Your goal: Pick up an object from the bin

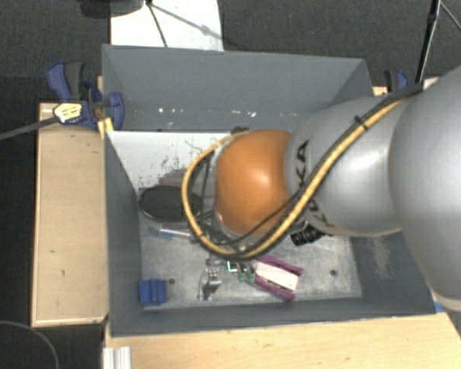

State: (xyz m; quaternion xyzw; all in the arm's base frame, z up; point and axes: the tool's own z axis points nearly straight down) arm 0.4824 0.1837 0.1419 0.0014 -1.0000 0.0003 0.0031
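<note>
My gripper point(210, 281) hangs below the orange wrist cover, low over the front middle of the bin floor. Just right of it lies a small green piece point(243, 272), and beyond that a flat purple and white thing point(279, 276), tilted along the floor. A thin stick with a blue tip point(169, 234) lies to the upper left of the gripper. Nothing shows as held.
A black oval disc point(161, 204) rests near the bin's back left, and a small blue block point(153, 291) sits in the front left corner. The arm and its orange cover hide the bin's middle and right side.
</note>
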